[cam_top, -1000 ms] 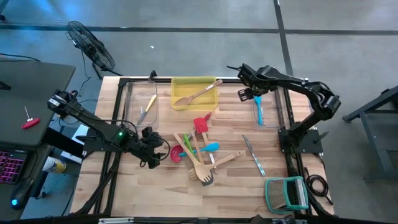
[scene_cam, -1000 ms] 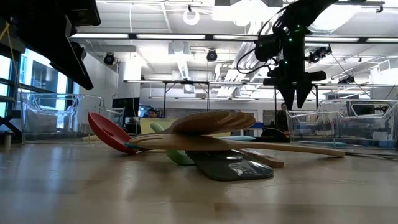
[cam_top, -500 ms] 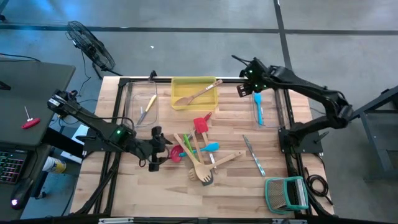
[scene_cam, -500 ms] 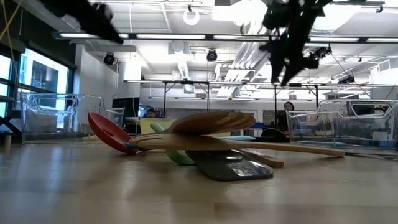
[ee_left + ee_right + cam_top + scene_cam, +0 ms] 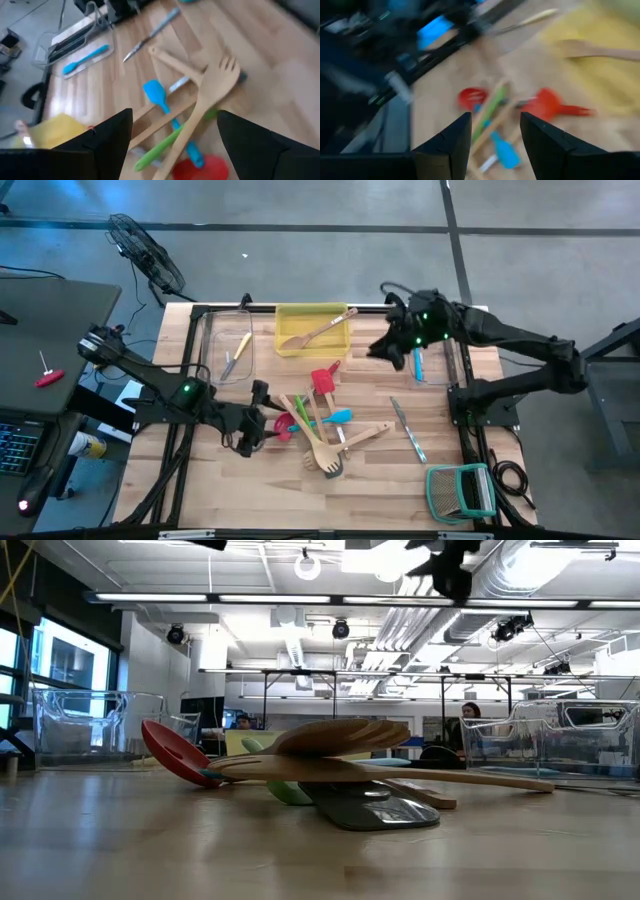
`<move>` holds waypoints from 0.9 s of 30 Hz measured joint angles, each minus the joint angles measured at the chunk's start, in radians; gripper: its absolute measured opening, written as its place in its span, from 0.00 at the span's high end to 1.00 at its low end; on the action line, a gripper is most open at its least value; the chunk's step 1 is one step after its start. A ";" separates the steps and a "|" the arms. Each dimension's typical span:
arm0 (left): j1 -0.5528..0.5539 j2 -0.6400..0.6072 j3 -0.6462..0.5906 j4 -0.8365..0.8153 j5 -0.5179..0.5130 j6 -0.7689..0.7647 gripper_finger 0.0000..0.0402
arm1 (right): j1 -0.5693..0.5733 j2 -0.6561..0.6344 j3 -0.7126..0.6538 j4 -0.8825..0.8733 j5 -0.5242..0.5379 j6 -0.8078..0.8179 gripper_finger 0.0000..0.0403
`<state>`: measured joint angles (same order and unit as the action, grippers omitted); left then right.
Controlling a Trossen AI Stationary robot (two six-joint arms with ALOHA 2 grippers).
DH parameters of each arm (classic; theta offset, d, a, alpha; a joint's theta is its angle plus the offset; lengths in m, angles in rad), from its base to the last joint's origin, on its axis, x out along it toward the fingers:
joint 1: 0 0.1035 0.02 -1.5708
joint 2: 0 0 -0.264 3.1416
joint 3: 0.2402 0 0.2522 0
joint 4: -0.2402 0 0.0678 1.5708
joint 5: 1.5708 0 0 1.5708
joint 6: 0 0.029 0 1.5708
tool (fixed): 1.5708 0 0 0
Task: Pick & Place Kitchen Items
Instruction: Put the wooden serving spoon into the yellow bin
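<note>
Wooden desk, centre: heap of light, stiff wooden and plastic utensils (image 5: 318, 425), likely easiest pinched mid-handle, with left gripper (image 5: 256, 416) released wide beside the red ladle (image 5: 285, 427) and right gripper (image 5: 383, 347) part-open, empty, near the far-right bin.

Count near the left gripper (image 5: 262, 418): three wooden utensils (image 5: 322, 452), two red utensils (image 5: 324, 381), one green spatula (image 5: 305, 417), one blue spatula (image 5: 338, 418). Beyond: two metal knives (image 5: 408, 430).
</note>
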<state>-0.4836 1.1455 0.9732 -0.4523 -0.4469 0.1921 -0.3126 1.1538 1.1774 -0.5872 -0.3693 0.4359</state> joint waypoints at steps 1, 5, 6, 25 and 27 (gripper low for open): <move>0.000 0.014 0.032 -0.042 -0.010 0.016 0.29 | 0.033 0.000 0.000 0.014 -0.009 -0.004 0.60; 0.014 0.094 0.175 -0.156 -0.021 0.088 0.29 | 0.163 0.000 0.000 0.061 -0.036 -0.062 0.60; 0.024 0.120 0.207 -0.187 -0.018 0.112 0.29 | 0.194 0.000 0.000 0.077 -0.037 -0.078 0.60; 0.242 0.527 0.325 -0.231 0.423 0.249 0.29 | 0.740 0.027 0.000 0.352 0.149 -0.388 0.60; 0.241 0.563 0.323 -0.223 0.440 0.256 0.29 | 0.764 0.040 0.000 0.356 0.165 -0.405 0.60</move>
<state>-0.2424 1.7082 1.2965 -0.6758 -0.0072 0.4481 0.4514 1.1939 1.1774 -0.2315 -0.2048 0.0307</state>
